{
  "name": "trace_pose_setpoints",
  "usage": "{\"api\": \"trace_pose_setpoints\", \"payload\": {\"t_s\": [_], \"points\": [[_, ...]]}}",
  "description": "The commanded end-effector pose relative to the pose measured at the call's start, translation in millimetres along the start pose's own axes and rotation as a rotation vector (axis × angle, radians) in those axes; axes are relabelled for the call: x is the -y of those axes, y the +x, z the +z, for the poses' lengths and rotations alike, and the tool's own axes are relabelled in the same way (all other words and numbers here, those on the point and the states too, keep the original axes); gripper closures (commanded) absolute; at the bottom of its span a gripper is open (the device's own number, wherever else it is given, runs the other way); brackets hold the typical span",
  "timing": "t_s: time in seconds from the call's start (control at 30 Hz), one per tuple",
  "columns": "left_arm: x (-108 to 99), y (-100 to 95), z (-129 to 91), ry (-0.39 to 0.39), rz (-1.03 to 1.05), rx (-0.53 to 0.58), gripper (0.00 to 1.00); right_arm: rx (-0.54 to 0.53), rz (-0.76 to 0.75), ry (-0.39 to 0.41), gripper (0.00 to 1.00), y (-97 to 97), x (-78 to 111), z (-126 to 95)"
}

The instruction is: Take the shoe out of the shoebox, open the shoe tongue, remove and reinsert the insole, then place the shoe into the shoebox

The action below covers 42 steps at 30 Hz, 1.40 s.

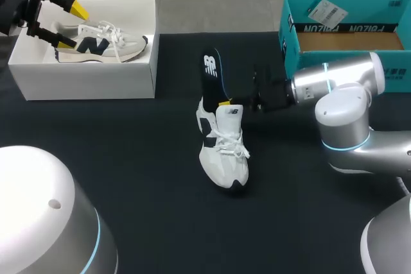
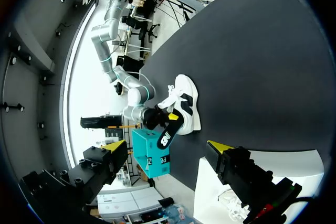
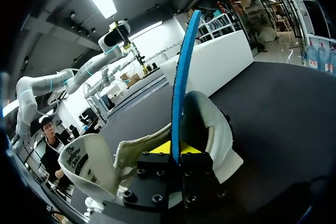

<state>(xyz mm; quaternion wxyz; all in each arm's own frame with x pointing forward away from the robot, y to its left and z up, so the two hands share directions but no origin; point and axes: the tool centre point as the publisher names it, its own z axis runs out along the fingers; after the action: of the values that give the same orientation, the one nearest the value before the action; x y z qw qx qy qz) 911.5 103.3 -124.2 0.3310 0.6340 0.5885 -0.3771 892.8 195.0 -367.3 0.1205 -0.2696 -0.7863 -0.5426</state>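
Head view puts the shoe (image 1: 223,158) upright mid-counter, toe near, heel far. The insole (image 1: 210,78) stands half in its opening, and your right hand (image 3: 175,149) is clenched on the insole's lower part, one yellow tip on each face. Your left hand (image 1: 70,25) hangs released over the white shoebox (image 1: 90,81), far left, where a second shoe (image 1: 103,46) lies.

Nothing steadies the shoe, so it may tip or lift. Move the insole along the shoe's length, slowly.

The counter (image 1: 128,178) lies open to the left and near sides. The teal shoebox (image 1: 334,33) stands far right, close behind your right arm, so watch its wall when you draw back.
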Motion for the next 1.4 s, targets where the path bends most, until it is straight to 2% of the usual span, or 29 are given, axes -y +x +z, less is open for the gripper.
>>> {"api": "trace_pose_setpoints", "payload": {"t_s": [0.03, 0.07, 0.13, 0.2, 0.33, 0.43, 0.53, 0.8, 1.13, 1.2, 1.27, 1.3, 1.4], "points": [[0.6, -0.2, -0.4, 0.0, 0.0, -0.003, 0.0, 0.003, 0.006, -0.002, 1.0, 2.1, 2.2, 1.2], [0.6, -0.2, -0.4, 0.0, 0.0, -0.003, 0.0, 0.003, 0.006, -0.011, 1.0, 2.5, -0.4, 0.1], [0.6, -0.2, -0.4, 0.0, 0.0, -0.003, 0.0, 0.003, -0.005, -0.02, 0.64, 4.1, -5.8, -1.6], [0.6, -0.2, -0.4, 0.0, 0.0, -0.003, 0.0, 0.004, -0.013, -0.023, 0.63, 5.5, -10.6, -2.7], [0.6, -0.2, -0.4, 0.0, 0.0, -0.003, 0.0, 0.01, -0.029, -0.026, 0.65, 6.2, -16.5, -4.4], [0.6, -0.2, -0.4, 0.0, 0.0, -0.003, 0.0, 0.013, -0.035, -0.027, 0.71, 6.5, -18.3, -5.2], [0.6, -0.2, -0.4, 0.0, 0.0, -0.003, 0.0, 0.021, -0.039, -0.03, 1.0, 5.8, -18.8, -5.7], [0.6, -0.2, -0.4, 0.0, 0.0, -0.003, 0.0, 0.04, -0.03, -0.003, 1.0, 1.3, -9.3, -8.2], [0.6, -0.2, -0.4, 0.0, 0.0, -0.003, 0.0, 0.034, 0.001, 0.021, 1.0, 5.3, 8.0, -6.8], [0.6, -0.2, -0.4, 0.0, 0.0, -0.003, 0.0, 0.039, -0.006, 0.008, 0.55, 8.0, 2.3, -8.7], [0.6, -0.2, -0.4, 0.0, 0.0, -0.003, 0.0, 0.044, -0.024, -0.007, 0.25, 9.5, -6.7, -10.1], [0.6, -0.2, -0.4, 0.0, 0.0, -0.003, 0.0, 0.047, -0.035, -0.006, 0.19, 10.3, -10.8, -10.4], [0.6, -0.2, -0.4, 0.0, 0.0, -0.003, 0.0, 0.049, -0.057, -0.011, 0.26, 10.9, -22.1, -10.7]]}}
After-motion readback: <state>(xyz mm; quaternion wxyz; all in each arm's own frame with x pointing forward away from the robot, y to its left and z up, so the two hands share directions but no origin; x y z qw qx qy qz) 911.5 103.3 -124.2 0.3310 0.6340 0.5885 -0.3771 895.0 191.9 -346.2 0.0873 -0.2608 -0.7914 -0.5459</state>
